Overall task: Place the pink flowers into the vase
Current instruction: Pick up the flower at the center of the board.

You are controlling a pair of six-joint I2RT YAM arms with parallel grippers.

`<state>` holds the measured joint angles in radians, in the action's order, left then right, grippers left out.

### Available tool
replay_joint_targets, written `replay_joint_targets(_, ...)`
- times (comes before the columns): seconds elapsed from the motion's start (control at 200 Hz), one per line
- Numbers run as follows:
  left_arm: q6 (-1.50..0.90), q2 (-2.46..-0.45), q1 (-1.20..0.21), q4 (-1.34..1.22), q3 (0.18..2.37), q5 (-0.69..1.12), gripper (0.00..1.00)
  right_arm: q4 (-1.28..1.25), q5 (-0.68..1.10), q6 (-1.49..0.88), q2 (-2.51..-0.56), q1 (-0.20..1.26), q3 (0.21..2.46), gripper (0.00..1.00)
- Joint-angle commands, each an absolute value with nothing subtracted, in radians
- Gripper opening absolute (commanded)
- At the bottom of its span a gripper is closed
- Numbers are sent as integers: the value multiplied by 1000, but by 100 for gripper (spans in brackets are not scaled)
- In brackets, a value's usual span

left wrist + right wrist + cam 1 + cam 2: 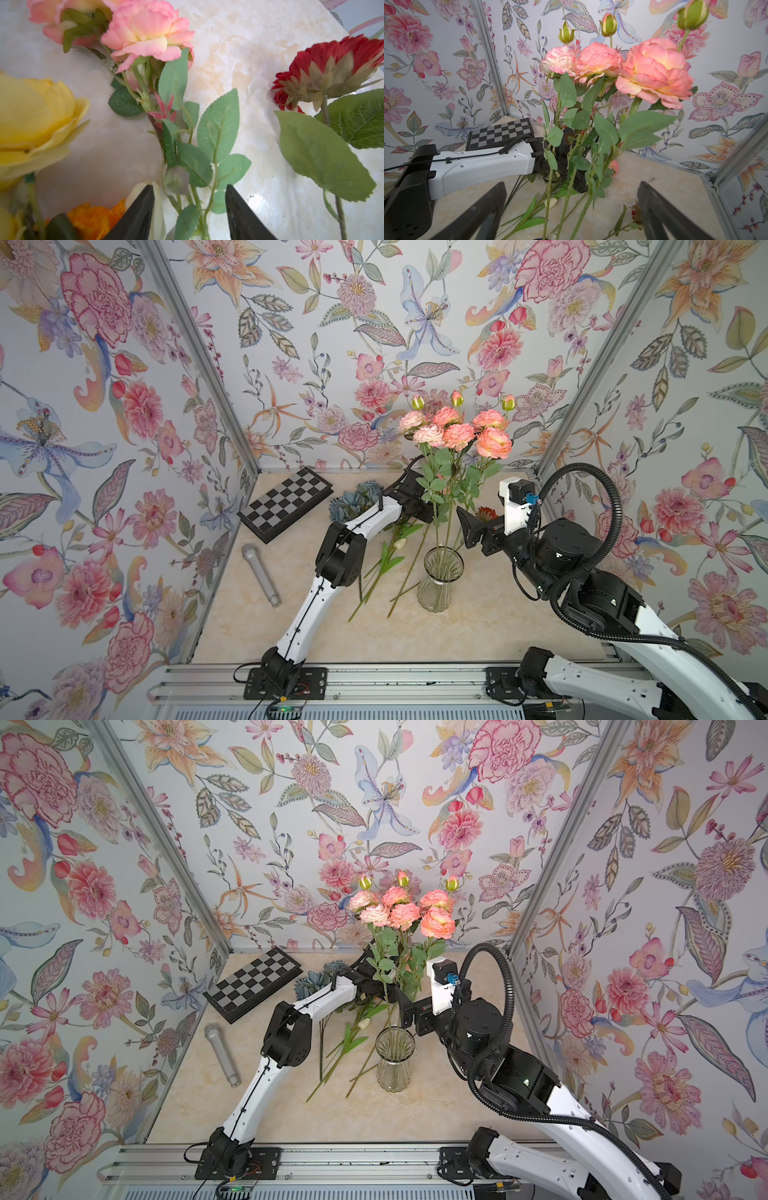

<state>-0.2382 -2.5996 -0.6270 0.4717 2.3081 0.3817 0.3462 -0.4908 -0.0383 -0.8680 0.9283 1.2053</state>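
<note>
Standing in the vase (440, 578) at the middle of the table (498, 626), the pink flowers (455, 433) look placed; the left gripper (189, 187), jaws parted, sits low behind them over another still on the table, the right gripper (571, 184) gapes wide, and placing that one seems left.

In front of the vase (439, 578) we see the table (478, 635) bare to the rail (395, 680). Left of the vase, loose stems (386, 572) lie fanned, the left arm (332, 556) over them. Above the vase the pink flowers (457, 435) fill the space. The left gripper (189, 187) sits low behind them, jaws parted over the stem of another pink flower on the table; the right gripper (572, 184) faces them from the right, jaws wide. Behind the vase lie a blue bunch (353, 499) and red flower (486, 513); far left, a microphone (261, 574) and chessboard (286, 502).
</note>
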Motion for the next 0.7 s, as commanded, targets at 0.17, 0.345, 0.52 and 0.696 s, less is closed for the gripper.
replay_joint_targets(0.17,-202,-2626,-649,474,2272,348,57,360,-505,-63,-861,933,1224,100)
replay_joint_targets(0.345,-195,-2638,-659,474,2274,332,56,365,-503,-67,-853,933,1222,100)
replay_joint_targets(0.52,-181,-2662,-667,488,2292,295,56,367,-505,-64,-850,933,1223,100)
replay_joint_targets(0.696,-154,-2684,-679,522,2332,230,55,367,-505,-55,-851,933,1223,100)
